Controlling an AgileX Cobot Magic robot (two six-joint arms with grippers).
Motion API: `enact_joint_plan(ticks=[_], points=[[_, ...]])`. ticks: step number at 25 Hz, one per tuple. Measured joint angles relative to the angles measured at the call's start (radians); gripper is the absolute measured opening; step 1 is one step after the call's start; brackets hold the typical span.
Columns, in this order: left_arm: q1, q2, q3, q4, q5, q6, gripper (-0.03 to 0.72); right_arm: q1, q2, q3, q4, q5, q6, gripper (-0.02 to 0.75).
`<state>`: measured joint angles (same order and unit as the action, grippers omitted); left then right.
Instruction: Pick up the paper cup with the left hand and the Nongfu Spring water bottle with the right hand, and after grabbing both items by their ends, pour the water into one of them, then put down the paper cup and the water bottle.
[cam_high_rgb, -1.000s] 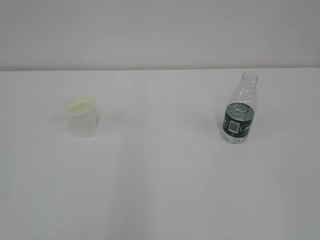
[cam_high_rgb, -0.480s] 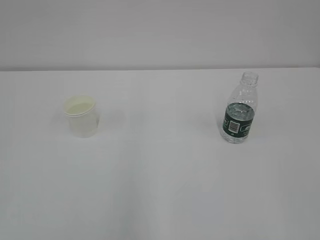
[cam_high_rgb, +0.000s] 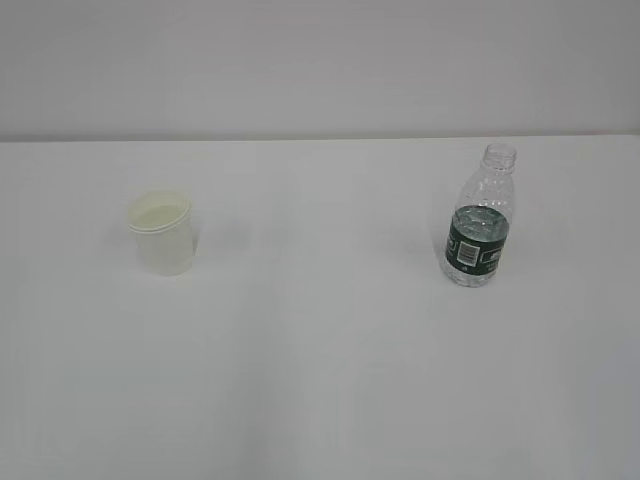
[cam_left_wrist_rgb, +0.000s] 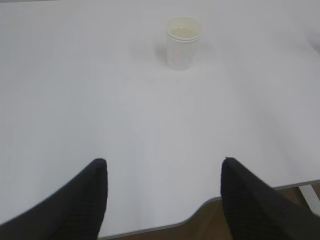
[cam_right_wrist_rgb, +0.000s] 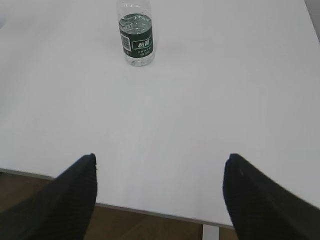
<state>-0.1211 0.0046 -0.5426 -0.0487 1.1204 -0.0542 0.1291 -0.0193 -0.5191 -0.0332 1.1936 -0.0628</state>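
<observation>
A: On the white table (cam_high_rgb: 320, 380), what do you have in front of you?

B: You have the paper cup (cam_high_rgb: 161, 233) standing upright on the left and the Nongfu Spring water bottle (cam_high_rgb: 480, 220) standing upright on the right, well apart. The bottle has no cap, and the water (cam_high_rgb: 479, 222) sits about level with the top of its dark green label.

A: And your claws?

B: Neither shows in the exterior view. The left claw (cam_left_wrist_rgb: 164, 165) is spread, empty, hanging over the table's near edge with the cup far ahead of it. The right claw (cam_right_wrist_rgb: 160, 162) is also spread and empty, and the bottle stands far ahead, slightly left of its centre.

A: What could go wrong for you from here?

B: Your bottle is thin, ribbed and open. A hard squeeze could push water out of the neck, and a finger that nudges it on approach could tip it and spill. Your cup looks light, so a finger that meets it off-centre could slide it, knock it over or crush its rim. Neither claw is lined up dead centre yet.
</observation>
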Motion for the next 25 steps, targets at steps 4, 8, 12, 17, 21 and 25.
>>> enact_joint_plan(ticks=[4, 8, 12, 17, 21, 25], points=[[0.0, 0.0, 0.011, 0.008, -0.007, 0.0, 0.505, 0.0, 0.0, 0.019, -0.005, -0.03, 0.0, 0.587], [0.0, 0.0, 0.011, 0.008, -0.007, 0.0, 0.505, 0.0, 0.0, 0.023, -0.008, -0.042, 0.0, 0.587], [0.0, 0.0, 0.011, 0.008, -0.007, 0.0, 0.505, 0.0, 0.0, 0.023, -0.009, -0.044, 0.0, 0.587], [0.0, 0.0, 0.011, 0.008, -0.008, 0.0, 0.505, 0.0, 0.0, 0.023, -0.011, -0.044, -0.001, 0.587], [0.0, 0.0, 0.011, 0.008, -0.008, 0.0, 0.505, 0.0, 0.0, 0.023, -0.011, -0.044, -0.002, 0.587], [0.0, 0.0, 0.011, 0.008, -0.008, 0.0, 0.505, 0.0, 0.0, 0.023, -0.011, -0.044, -0.002, 0.587]])
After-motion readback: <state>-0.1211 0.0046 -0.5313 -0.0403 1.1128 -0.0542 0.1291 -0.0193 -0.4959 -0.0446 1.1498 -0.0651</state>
